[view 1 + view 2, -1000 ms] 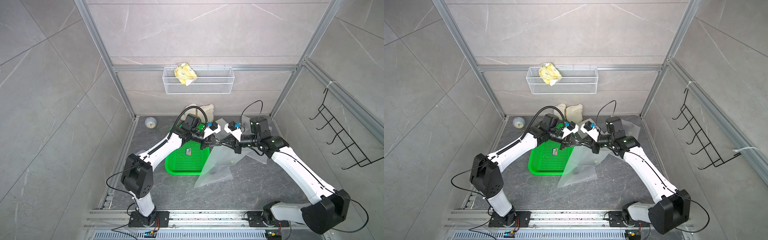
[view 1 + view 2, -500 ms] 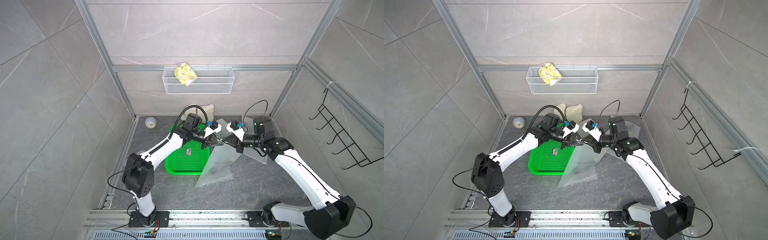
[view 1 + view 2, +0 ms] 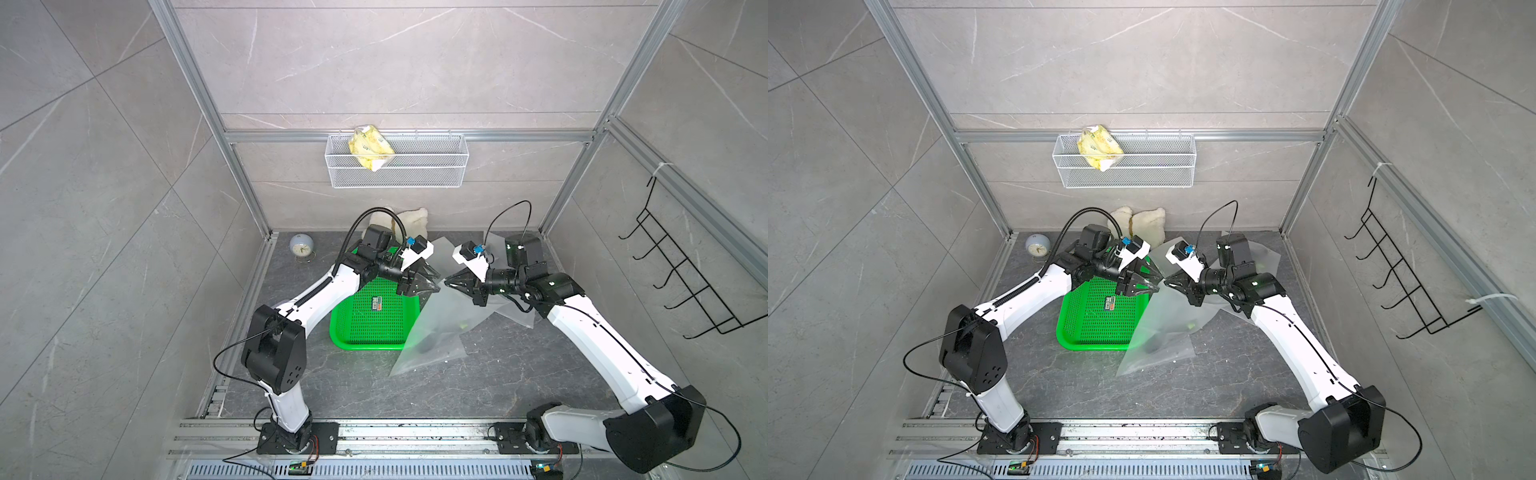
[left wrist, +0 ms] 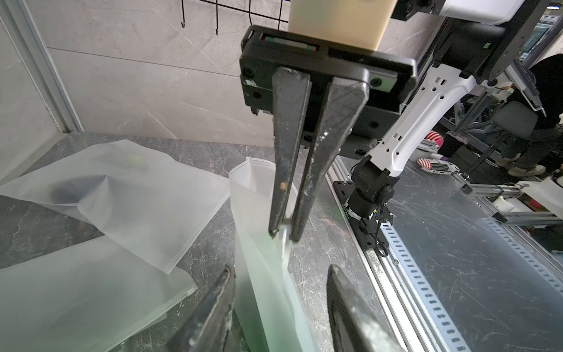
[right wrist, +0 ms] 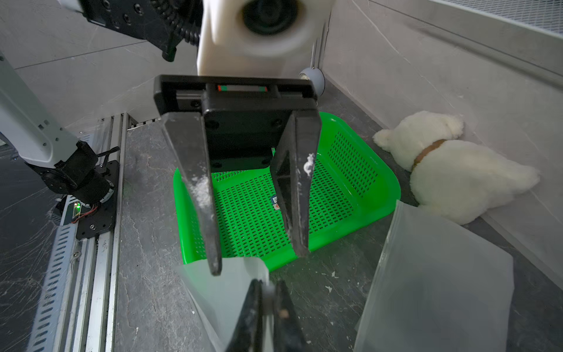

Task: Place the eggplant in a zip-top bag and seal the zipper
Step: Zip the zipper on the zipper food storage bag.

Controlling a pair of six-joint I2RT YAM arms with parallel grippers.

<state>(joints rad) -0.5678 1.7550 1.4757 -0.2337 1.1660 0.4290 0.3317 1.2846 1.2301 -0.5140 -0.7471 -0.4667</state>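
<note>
Right gripper pinched tight on top edge of zip-top bag, which hangs down to the bench. Left gripper jaws partly apart around same edge, clamping nothing. Eggplant is a dark shape low inside the bag, right of green basket.

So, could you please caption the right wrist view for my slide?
Right hand pinches the top edge of the clear bag; the open left hand faces it by the green basket.

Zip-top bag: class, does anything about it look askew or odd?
Yes. The zip-top bag hangs crooked, pinched at one spot of its top edge by the right gripper alone; the left gripper stands open.
</note>
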